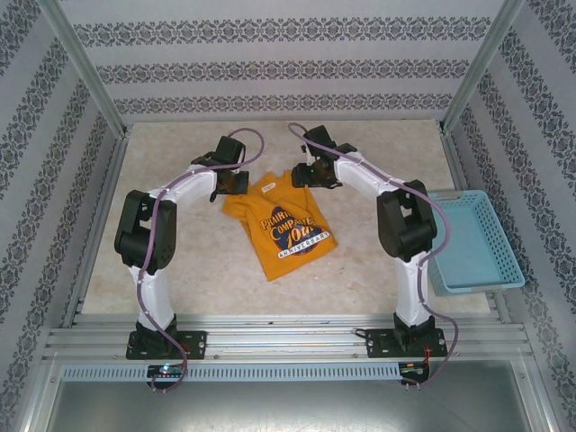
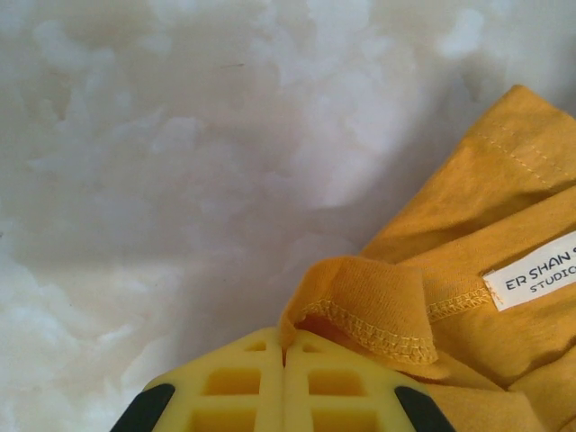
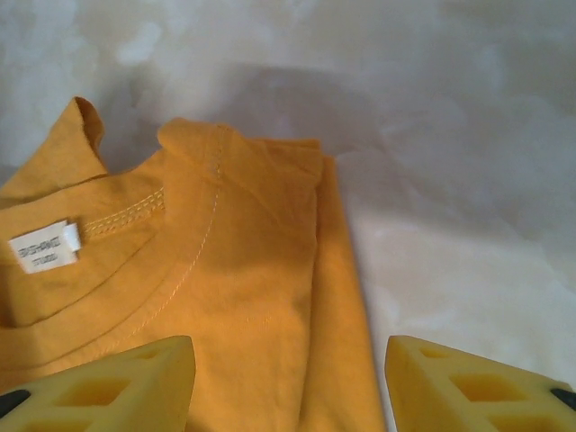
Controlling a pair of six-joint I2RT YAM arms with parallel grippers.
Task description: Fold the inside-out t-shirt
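So the left pincer (image 2: pixel 284 349) is seen with its yellow fingers pressed together. A stitched edge of the mustard-orange t-shirt (image 2: pixel 504 207) is clamped between them, and a little fold of cloth is pushed up right at the tips. A white woven label (image 2: pixel 533 274) is sewn just beside that fold, along the neck seam.

The right pincer (image 3: pixel 288 351) is held wide apart over the shirt's neck-and-shoulder area, with cloth lying below the gap between its two fingers.

From above, the shirt is found loosely bunched in the middle of the pale marbled bench (image 1: pixel 216 270). Its collar end is at the far side by both pincers, and a dark printed logo (image 1: pixel 290 232) is turned face up. A light-blue plastic basket (image 1: pixel 472 236) is parked at the bench's right edge, well apart from the shirt.
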